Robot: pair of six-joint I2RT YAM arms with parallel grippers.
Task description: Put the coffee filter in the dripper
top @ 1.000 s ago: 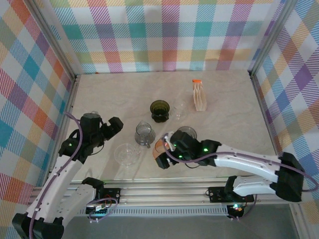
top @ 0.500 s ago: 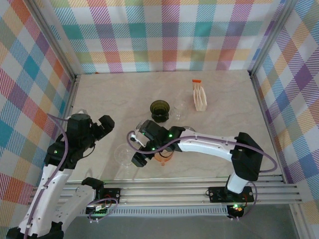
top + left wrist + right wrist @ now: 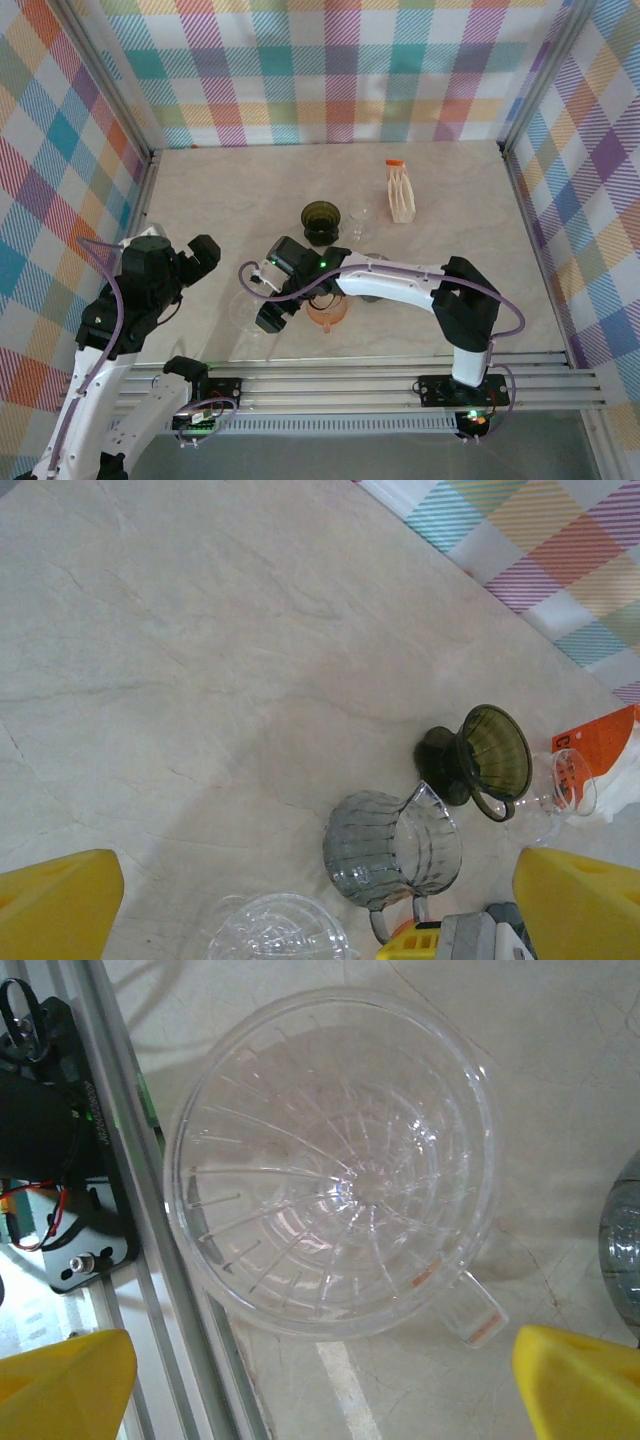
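Pale marble-look worktop [image 3: 470, 250]: carries everything.
My right hand [image 3: 263, 300]: spread wide, empty, directly over the clear ribbed plastic dripper [image 3: 330, 1160].
My left hand [image 3: 198, 270]: wide, empty.
Orange-topped stack of white paper coffee filters [image 3: 401, 195]: upright, far right, well apart; right hand nearer.

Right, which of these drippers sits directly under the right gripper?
The clear dripper, the colourless one; the green dripper, grey dripper and orange dripper lie away from it.

Glossy, clear ribbed-plastic dripper [image 3: 330, 1170]
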